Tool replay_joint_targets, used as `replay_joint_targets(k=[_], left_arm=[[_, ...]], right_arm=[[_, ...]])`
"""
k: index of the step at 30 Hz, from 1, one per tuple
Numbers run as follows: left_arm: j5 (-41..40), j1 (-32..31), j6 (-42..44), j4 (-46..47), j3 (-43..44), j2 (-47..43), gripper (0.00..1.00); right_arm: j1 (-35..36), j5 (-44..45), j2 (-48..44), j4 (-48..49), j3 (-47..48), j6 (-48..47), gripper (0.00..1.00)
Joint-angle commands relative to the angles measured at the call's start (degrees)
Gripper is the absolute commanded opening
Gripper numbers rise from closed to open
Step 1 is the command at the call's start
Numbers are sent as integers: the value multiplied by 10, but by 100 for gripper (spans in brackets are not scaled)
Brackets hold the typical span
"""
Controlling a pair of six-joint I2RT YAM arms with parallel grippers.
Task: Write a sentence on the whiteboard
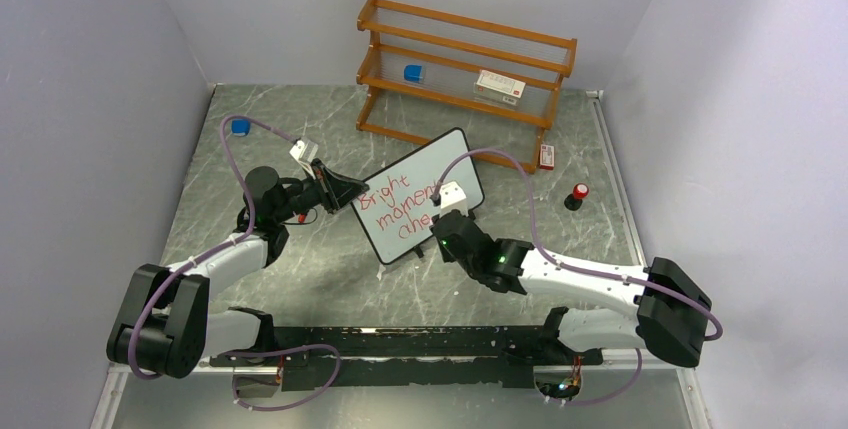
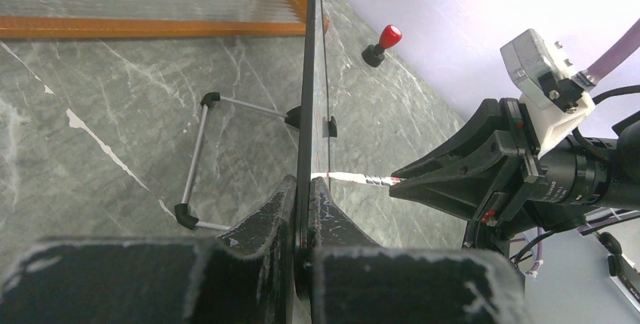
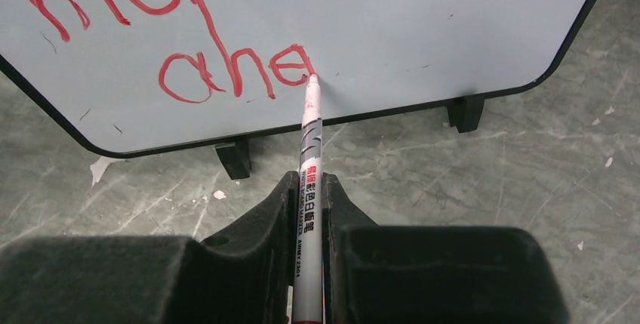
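Soft, even overhead light fills the booth; the grey marbled desk (image 1: 330, 289) carries only faint, diffuse shadows. From the left wrist, the pale wall (image 2: 453, 7) at upper right burns out to white glare, and the black left hand (image 2: 306, 186) blurs near the lens. From the right wrist, the small black-framed whiteboard (image 3: 415, 37) and white-barrelled red marker (image 3: 310, 135) look crisp, while the black right hand (image 3: 309, 184) goes soft.

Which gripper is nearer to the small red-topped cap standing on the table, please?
Right. The right gripper, holding a marker to the whiteboard, is at the board's end toward the red-topped cap; the left gripper clamps the opposite edge, farther away.
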Motion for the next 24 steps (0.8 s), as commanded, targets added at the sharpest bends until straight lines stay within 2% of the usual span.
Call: replay_joint_targets(k=[1,5,11,13,18,24], left_arm=[[-4,-3,24,-39,9,-3,5],[-12,-3,23,-43,9,-7,7],[-37,-3,17,-60,11,-30,43],[-49,-3,18,-81,14,-44,50],[-88,-3,9,-127,10,-88,57],[-95,-5,-35,-119,-38,-130,59]], right_arm=[[-5,-2,-7,0,-10,11,0],[-5,-13,-26,5,-11,7,0],[-8,3,-55,-1,-9,-4,0],[-13,4,-62,-2,-9,-7,0],[-23,-2,-72,0,-14,-8,0],[-28,-7,-74,14,-22,-11,0]])
